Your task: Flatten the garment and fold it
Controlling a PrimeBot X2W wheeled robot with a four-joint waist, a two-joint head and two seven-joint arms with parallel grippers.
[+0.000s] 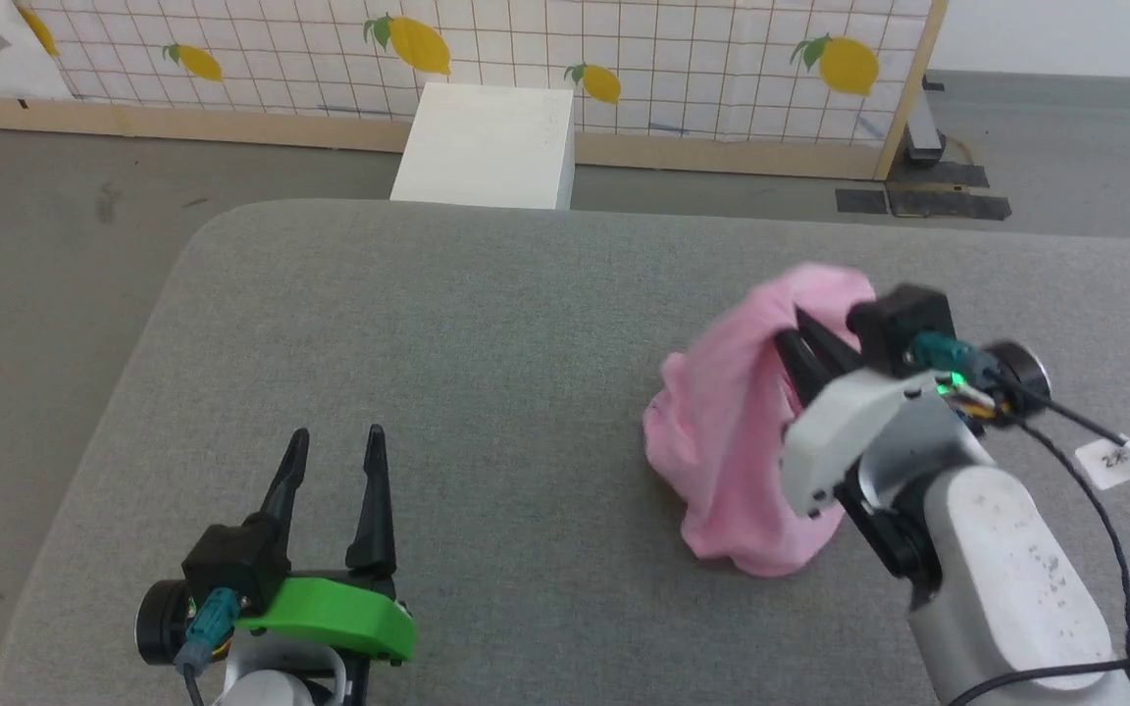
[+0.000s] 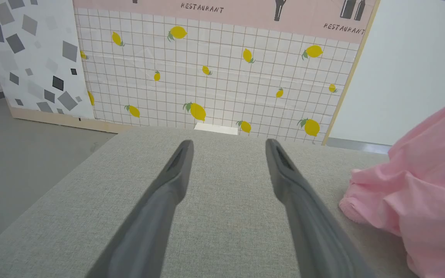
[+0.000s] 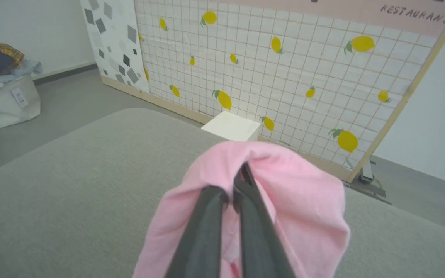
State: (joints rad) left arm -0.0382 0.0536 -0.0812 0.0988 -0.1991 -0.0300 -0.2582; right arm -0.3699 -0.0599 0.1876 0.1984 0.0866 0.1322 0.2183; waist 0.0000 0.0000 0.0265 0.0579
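The light-pink garment [image 1: 737, 422] hangs bunched and draped over my right gripper [image 1: 798, 316], its lower folds resting on the grey padded table [image 1: 487, 333]. In the right wrist view the two dark fingers [image 3: 207, 227] are pressed together with pink fabric [image 3: 292, 200] pinched at their tips and falling around them. My left gripper [image 1: 334, 441] hovers over the table's near left, open and holding nothing, well to the left of the cloth. The left wrist view has its spread fingers [image 2: 168, 193] over bare table, with the pink garment [image 2: 423, 193] at the right edge. No tag is visible on the garment.
A white box [image 1: 487, 147] stands on the floor just beyond the table's far edge, before a lemon-patterned tiled wall panel [image 1: 624, 49]. A pale bag with clothes [image 3: 2, 92] sits on the floor to the far left. Grey floor surrounds the table.
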